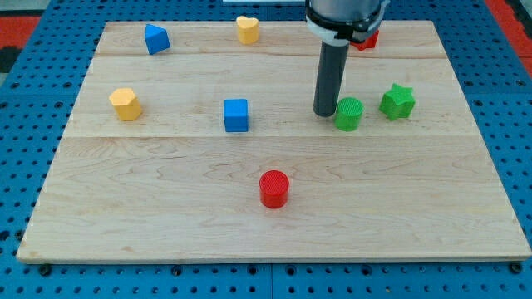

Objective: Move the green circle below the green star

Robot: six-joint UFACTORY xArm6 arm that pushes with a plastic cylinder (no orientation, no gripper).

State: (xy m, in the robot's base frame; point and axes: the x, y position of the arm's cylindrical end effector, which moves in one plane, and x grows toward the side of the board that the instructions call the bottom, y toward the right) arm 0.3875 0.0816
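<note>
Nearest the bottom edge of the worktop (166, 224) sits the red cylinder (273, 188), roughly centred left to right and on its own, well apart from everything else.

Further back, across the middle band: the yellow block (125, 104) (some kind of hexagon-ish shape) is close to the left edge, and the blue cube (236, 115) is a bit left of centre. Then my tip (323, 113) is planted just beside the green circle (349, 114), on its left side, touching or as good as. The green star (397, 100) is just to the right of the circle and a hair further back, with a small gap between them. So the circle is beside the star here, toward the right half of the worktop.

There's no claw on this rig, just the dark rod, so nothing opens or has hold of anything.

Along the top edge: a blue block (156, 38) near the top-left corner, a yellow heart (247, 29) around the middle, and a red block (366, 39) mostly hidden behind the arm, shape can't be made out.
</note>
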